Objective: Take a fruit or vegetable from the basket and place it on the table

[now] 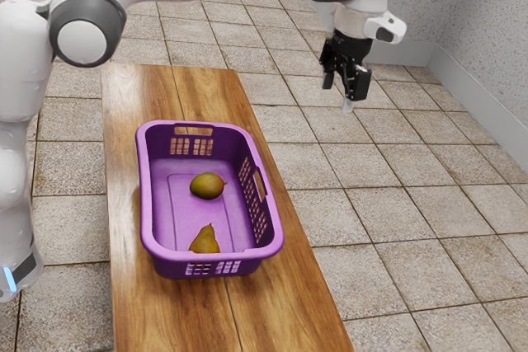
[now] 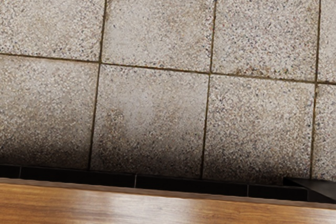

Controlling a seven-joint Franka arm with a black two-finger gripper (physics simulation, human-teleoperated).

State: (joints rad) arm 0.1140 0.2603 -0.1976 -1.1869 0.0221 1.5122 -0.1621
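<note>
High up and off to the exterior view's right of the basket, my gripper (image 1: 339, 96) hangs over the floor, open, with nothing between its fingers. The purple basket (image 1: 147, 195) stands on the wooden table (image 1: 136, 92). Inside it, a rounded green-brown fruit (image 1: 207, 186) lies near the middle of the bottom. A brownish-yellow pear (image 1: 205, 241) is by the basket's near wall, its lower part hidden by the rim. In the wrist view, the wooden table's edge (image 2: 157, 208) runs along the bottom.
Bare wood of the table surrounds the basket. Tiled floor (image 1: 396, 195) extends beyond the table's long edge, and a speckled wall (image 1: 487, 63) rises at the exterior view's far right. A dark object (image 2: 320, 188) shows beside the table's edge in the wrist view.
</note>
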